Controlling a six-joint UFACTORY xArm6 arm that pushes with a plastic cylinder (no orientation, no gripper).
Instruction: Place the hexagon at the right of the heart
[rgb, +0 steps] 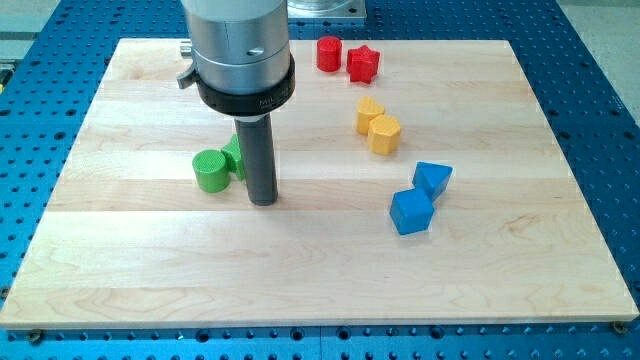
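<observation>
The wooden counter (320, 270) is being seen from above and in front, resting on a blue perforated base (600, 60). The tool here is a plain dark rod with nothing that opens or closes, so no grip width is being shown and nothing is being held. My tip (262, 202) is being pressed down on the counter left of centre, just to the right of the green cylinder (211, 171). A second green block (235, 155) is being partly hidden behind the rod, touching the cylinder; its shape cannot be made out.

Near the view's top, a red cylinder (329, 53) and a red star-like block (363, 64) are being shown side by side, touching or nearly so. Below them, right of centre, two yellow blocks are being shown pressed together: the yellow heart (369, 114) on the upper left and the yellow hexagon (384, 134) on its lower right. The hexagon is thus lying well apart from my tip, towards the view's right. Further down on the right, a blue cube (411, 212) and a blue angular block (433, 180) are being shown touching.
</observation>
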